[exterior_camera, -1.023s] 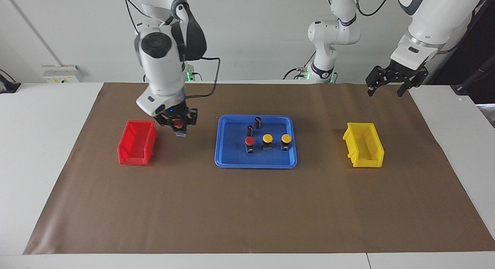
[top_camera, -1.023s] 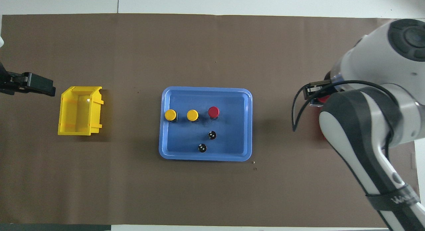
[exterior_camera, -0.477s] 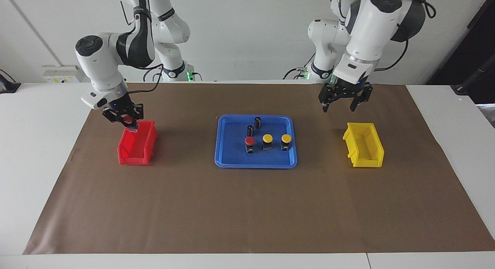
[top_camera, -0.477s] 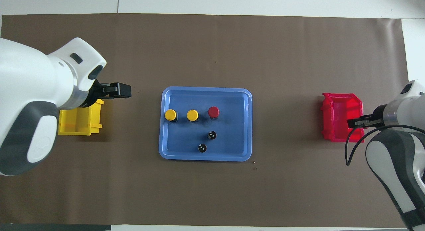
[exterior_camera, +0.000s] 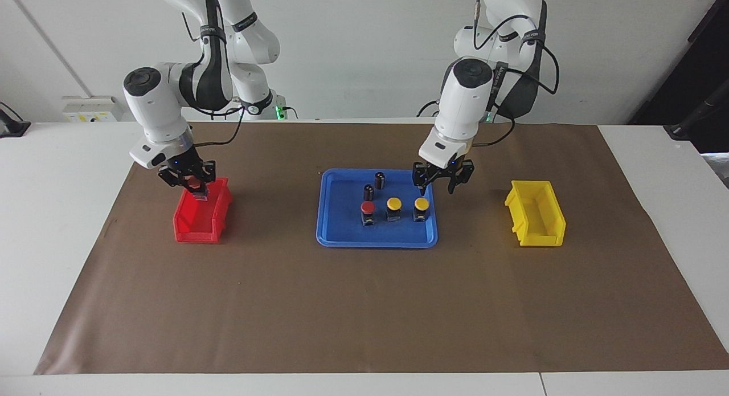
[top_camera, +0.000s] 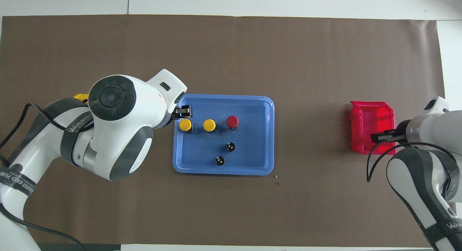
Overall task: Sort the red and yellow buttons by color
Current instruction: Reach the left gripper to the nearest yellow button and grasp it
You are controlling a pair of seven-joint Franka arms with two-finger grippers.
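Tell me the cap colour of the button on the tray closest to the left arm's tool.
Yellow; the overhead view shows it best.

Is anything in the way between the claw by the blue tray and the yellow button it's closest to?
Nothing visible is. The left gripper hangs above the blue tray's edge, over the nearest yellow button, with only air between them.
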